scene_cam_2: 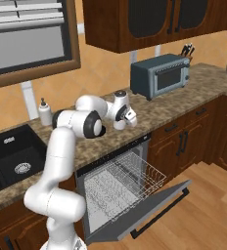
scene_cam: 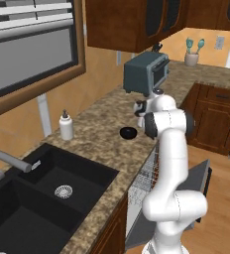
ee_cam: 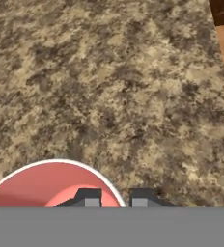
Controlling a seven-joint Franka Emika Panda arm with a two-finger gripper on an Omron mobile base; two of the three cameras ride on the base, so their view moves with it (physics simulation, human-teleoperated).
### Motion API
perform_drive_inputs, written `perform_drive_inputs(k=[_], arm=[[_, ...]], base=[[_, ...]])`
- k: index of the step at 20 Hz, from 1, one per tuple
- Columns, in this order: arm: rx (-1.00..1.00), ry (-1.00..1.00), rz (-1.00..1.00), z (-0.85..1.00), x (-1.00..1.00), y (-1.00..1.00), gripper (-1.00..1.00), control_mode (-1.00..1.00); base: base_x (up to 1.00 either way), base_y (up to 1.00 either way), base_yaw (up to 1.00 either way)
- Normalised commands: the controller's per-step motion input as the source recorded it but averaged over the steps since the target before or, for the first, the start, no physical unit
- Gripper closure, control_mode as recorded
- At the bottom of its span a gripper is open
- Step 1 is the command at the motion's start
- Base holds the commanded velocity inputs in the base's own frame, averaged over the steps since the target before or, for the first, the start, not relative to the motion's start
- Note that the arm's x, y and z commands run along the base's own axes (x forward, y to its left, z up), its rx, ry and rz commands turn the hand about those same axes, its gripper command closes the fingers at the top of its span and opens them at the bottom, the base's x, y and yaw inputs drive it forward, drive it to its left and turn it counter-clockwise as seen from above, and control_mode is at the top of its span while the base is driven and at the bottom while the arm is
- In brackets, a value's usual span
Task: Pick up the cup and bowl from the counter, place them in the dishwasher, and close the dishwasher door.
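The cup (ee_cam: 46,185) shows its pinkish-red inside and white rim at the bottom left of the hand view. My gripper (ee_cam: 116,198) is shut on the rim, with one fingertip (ee_cam: 89,198) inside and the other outside. In the right base view the gripper (scene_cam_2: 120,119) points down onto the white cup (scene_cam_2: 119,126) on the counter (scene_cam_2: 169,105), above the dishwasher (scene_cam_2: 120,185). The black bowl (scene_cam: 128,132) sits on the counter (scene_cam: 97,124) just left of the arm. The dishwasher door (scene_cam_2: 140,212) hangs open, and the wire rack (scene_cam: 146,179) is pulled out.
A grey toaster oven (scene_cam_2: 159,75) stands behind the cup. A white soap dispenser (scene_cam: 66,125) stands by the black sink (scene_cam: 47,193). A utensil holder (scene_cam: 191,57) and a knife block (scene_cam_2: 186,51) are at the far end. Wooden cabinets hang overhead.
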Motion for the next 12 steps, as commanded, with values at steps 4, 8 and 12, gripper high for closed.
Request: perform_drive_inputs(k=[4, 8, 12], arm=[[0.06, 0.00, -0.06, -0.02, -0.80, -0.36, 1.00, -1.00], [0.12, -0.05, -0.10, 0.00, -1.00, -0.71, 1.00, -1.00], [0.13, -0.02, -0.13, -0.10, -1.00, -0.96, 1.00, -1.00]], base=[[0.00, 0.00, 0.00], [0.00, 0.00, 0.00], [0.00, 0.00, 0.00]])
